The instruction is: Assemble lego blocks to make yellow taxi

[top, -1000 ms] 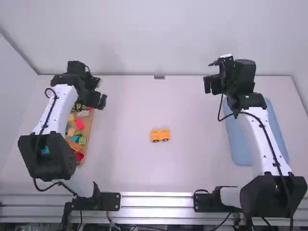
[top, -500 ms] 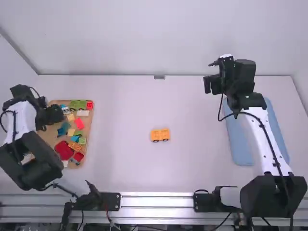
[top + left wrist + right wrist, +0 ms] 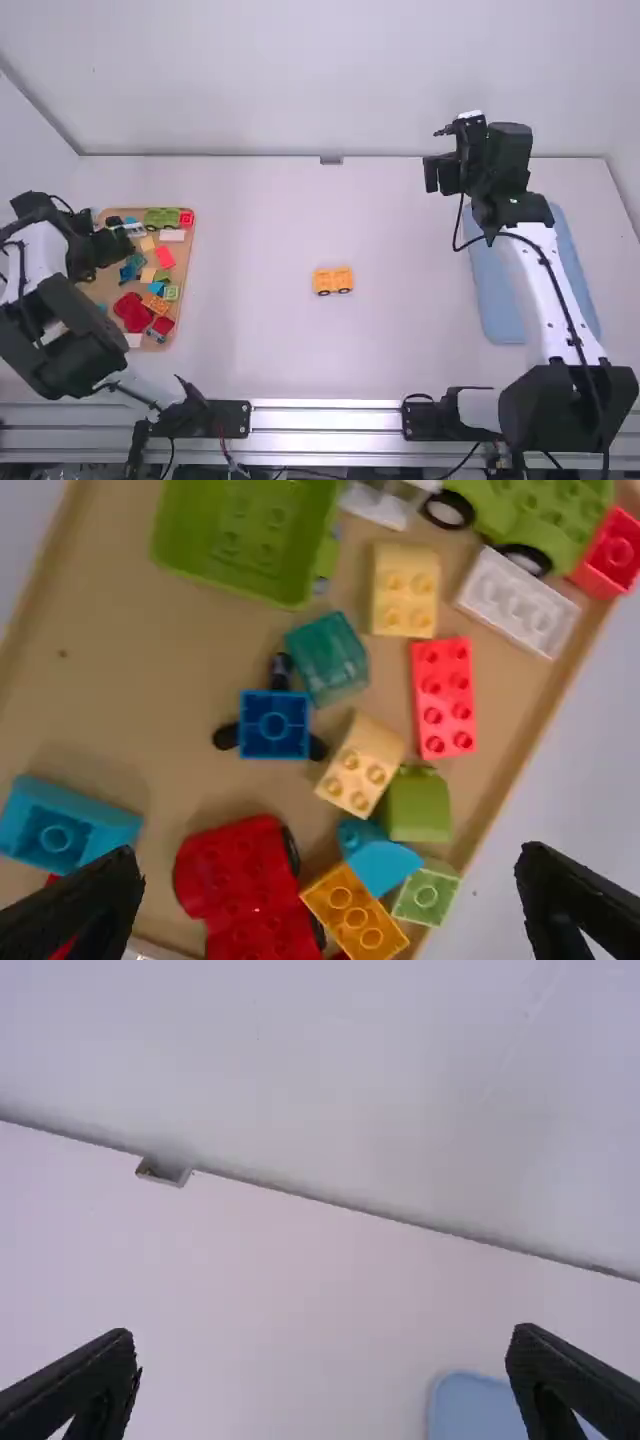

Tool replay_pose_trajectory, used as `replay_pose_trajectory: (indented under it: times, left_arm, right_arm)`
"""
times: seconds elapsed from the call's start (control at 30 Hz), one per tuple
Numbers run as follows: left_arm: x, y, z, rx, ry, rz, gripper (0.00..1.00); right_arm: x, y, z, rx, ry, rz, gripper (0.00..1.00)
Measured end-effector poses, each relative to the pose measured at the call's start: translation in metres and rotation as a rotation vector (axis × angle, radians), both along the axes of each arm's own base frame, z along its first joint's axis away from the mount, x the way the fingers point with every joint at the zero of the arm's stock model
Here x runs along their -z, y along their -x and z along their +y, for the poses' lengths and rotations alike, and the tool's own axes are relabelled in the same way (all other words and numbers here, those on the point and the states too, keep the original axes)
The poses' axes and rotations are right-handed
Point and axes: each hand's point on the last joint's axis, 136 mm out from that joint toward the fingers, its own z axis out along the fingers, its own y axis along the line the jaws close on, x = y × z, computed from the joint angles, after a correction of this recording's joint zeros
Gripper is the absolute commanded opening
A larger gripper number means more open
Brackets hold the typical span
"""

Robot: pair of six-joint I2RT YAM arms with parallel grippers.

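A yellow-orange car piece with dark wheels (image 3: 333, 281) stands on the middle of the table. At the far left, my left gripper (image 3: 114, 243) is above the tan tray (image 3: 184, 290) of loose blocks. Seen from its wrist, my left gripper (image 3: 330, 880) is wide open over the blocks, holding nothing. Below it are two pale yellow blocks (image 3: 405, 588), an orange-yellow block (image 3: 355, 910) and a red car base (image 3: 250, 880). My right gripper (image 3: 438, 176) is over the back right of the table; its wrist view shows the right gripper (image 3: 322, 1360) open and holding nothing.
A blue mat (image 3: 495, 300) lies at the right, partly under the right arm. Along the tray's far side are a green car (image 3: 545, 515) and a green bin-like piece (image 3: 250, 540). A small metal bracket (image 3: 331, 160) sits at the table's back edge.
My left arm has swung left from the tray's right side, uncovering the blocks, and has lately shifted slightly. The right arm and the car piece have stayed still.
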Motion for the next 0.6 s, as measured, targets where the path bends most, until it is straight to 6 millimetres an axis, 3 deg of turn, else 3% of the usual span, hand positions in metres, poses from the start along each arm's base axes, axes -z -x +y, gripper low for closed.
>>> replay_pose_trajectory:
  times: [0.17,0.37,0.6]
  left_arm:
    - [0.006,-0.005,-0.020,0.131,-0.063,0.085,0.99]
    - [0.029,-0.019,-0.036,0.289,-0.132,0.177,0.98]
    - [0.050,-0.015,-0.017,0.281,-0.160,0.234,0.61]
  right_arm:
    - [-0.001,-0.001,0.000,0.000,0.001,-0.004,0.98]
    - [-0.001,0.000,0.000,-0.001,0.001,-0.004,0.98]
    - [-0.001,0.000,0.000,-0.001,0.001,-0.004,0.98]
